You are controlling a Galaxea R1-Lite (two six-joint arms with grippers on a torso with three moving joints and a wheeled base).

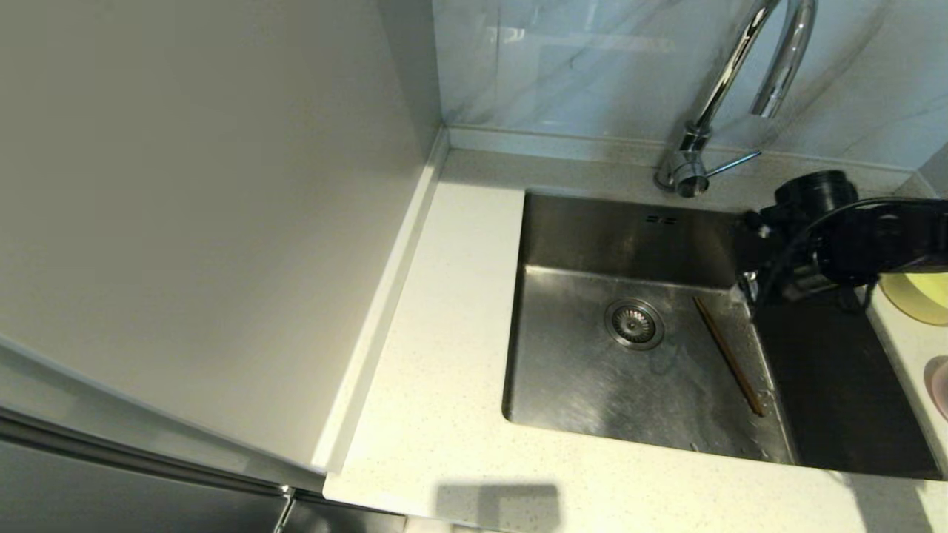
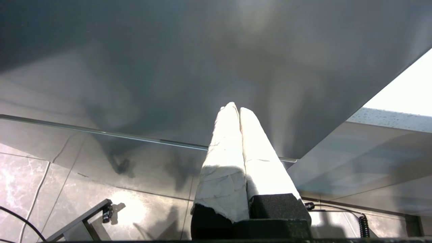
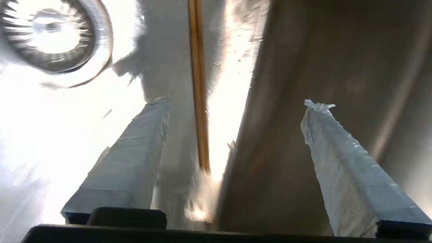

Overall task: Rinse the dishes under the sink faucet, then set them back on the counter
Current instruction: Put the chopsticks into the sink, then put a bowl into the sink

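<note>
Brown, thin wooden chopsticks (image 3: 199,101) lie flat on the wet steel sink (image 1: 578,370) floor, just below the empty, wide-open right claw (image 3: 236,104).

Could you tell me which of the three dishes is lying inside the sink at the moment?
The chopsticks, flat on the sink floor beside the drain; the yellow bowl and pink bowl sit on the counter.
</note>
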